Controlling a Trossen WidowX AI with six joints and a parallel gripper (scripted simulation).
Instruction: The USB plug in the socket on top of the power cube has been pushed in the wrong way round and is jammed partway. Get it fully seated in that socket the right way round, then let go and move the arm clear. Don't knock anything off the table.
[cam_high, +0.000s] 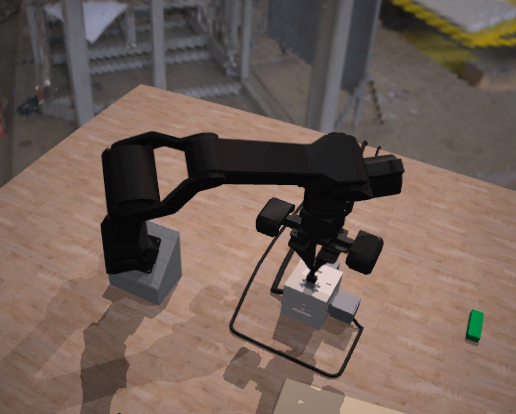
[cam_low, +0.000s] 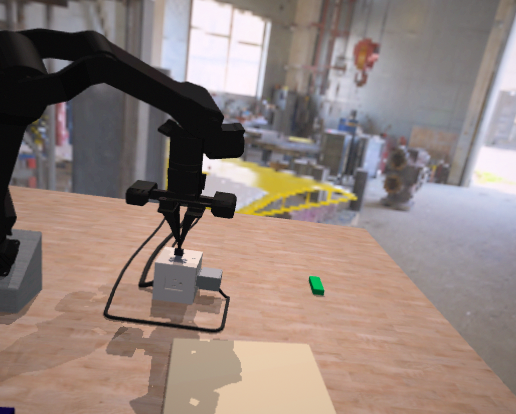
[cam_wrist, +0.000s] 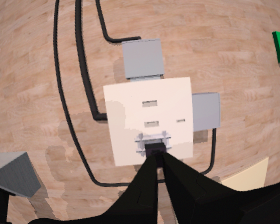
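The white power cube (cam_high: 305, 302) (cam_low: 172, 282) (cam_wrist: 125, 105) stands on the table, with slots in its top face. A small black USB plug (cam_high: 311, 278) (cam_low: 178, 252) (cam_wrist: 155, 148) stands upright at the socket near one edge of that top. My gripper (cam_high: 312, 272) (cam_low: 180, 246) (cam_wrist: 158, 160) points straight down and is shut on the plug. The plug's body sits low, close to the cube's top. Its metal end and the socket opening are hidden beneath the body and fingertips, so its depth and which way round it is cannot be seen.
Grey plugs (cam_high: 345, 306) (cam_low: 210, 279) (cam_wrist: 206, 111) (cam_wrist: 143, 58) sit in two cube sides. A black cable (cam_high: 285, 353) (cam_low: 150, 323) (cam_wrist: 71, 127) loops around the cube. A green block (cam_high: 474, 325) (cam_low: 316, 285) lies to the right. A beige board (cam_high: 310, 397) (cam_low: 270, 375) lies in front.
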